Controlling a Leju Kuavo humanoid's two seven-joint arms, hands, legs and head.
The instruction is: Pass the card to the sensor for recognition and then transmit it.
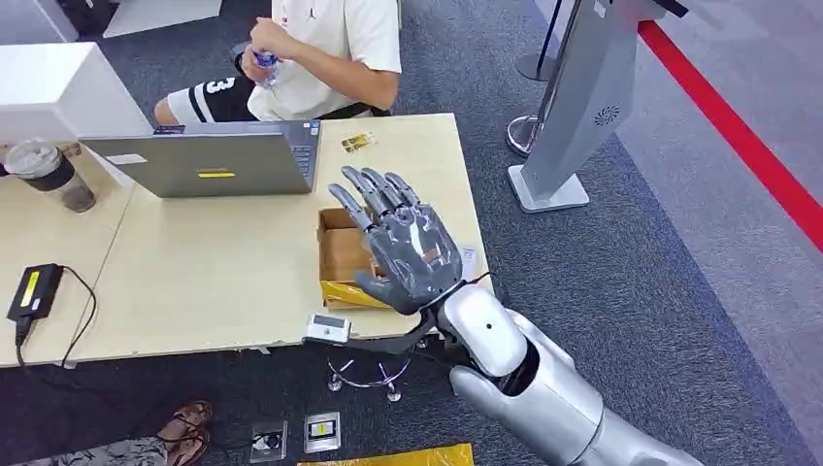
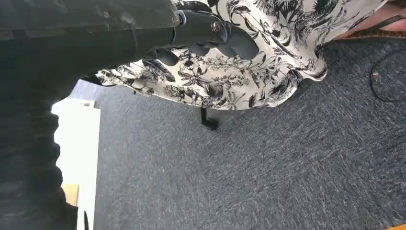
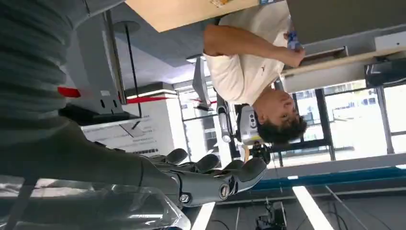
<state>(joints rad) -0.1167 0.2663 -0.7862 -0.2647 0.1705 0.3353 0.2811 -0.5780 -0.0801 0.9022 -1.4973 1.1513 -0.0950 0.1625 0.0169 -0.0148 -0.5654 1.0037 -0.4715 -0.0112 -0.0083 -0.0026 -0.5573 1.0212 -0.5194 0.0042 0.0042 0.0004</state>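
Note:
My right hand (image 1: 403,248) is raised above the table's right end, fingers spread and stretched forward, holding nothing. It hovers over an open cardboard box (image 1: 338,254) with a yellow packet (image 1: 349,294) at its near side. A small white sensor unit (image 1: 328,328) sits at the table's front edge, just left of my wrist. A small yellowish card (image 1: 358,142) lies on the table beside the laptop. In the right wrist view the fingers (image 3: 225,179) are extended in the air, with nothing in them. My left hand (image 2: 206,33) hangs over grey carpet, its fingers loose and holding nothing.
A grey laptop (image 1: 209,165) stands open at the table's back; a person in a white shirt (image 1: 325,49) sits behind it. A cup (image 1: 49,175) and a black adapter (image 1: 34,291) lie far left. A grey kiosk stand (image 1: 573,107) rises right of the table (image 1: 194,282).

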